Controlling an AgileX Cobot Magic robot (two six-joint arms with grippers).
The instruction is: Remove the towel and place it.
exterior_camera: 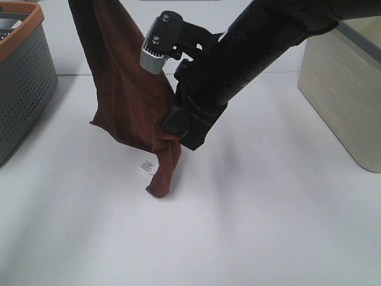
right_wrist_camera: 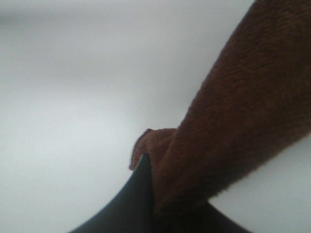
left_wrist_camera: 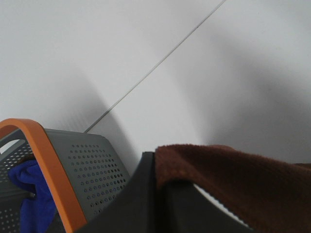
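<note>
The towel [exterior_camera: 125, 89], dark reddish-brown plush, hangs above the white table from beyond the top edge of the exterior high view. Its lowest tip hangs above the table beside its small white tag [exterior_camera: 147, 166]. My right gripper [exterior_camera: 175, 128] reaches across the middle and is shut on the towel's lower right edge. The right wrist view shows the towel [right_wrist_camera: 243, 121] pinched in that gripper [right_wrist_camera: 155, 208]. My left gripper [left_wrist_camera: 158, 194] is out of the exterior view. In its wrist view it is shut on another edge of the towel [left_wrist_camera: 233, 179], held higher up.
A grey perforated basket with an orange rim [exterior_camera: 24, 77] stands at the left. The left wrist view shows it [left_wrist_camera: 87, 160] with a blue cloth [left_wrist_camera: 29, 199] inside. A beige basket [exterior_camera: 345, 89] stands at the right. The table [exterior_camera: 268, 226] is white.
</note>
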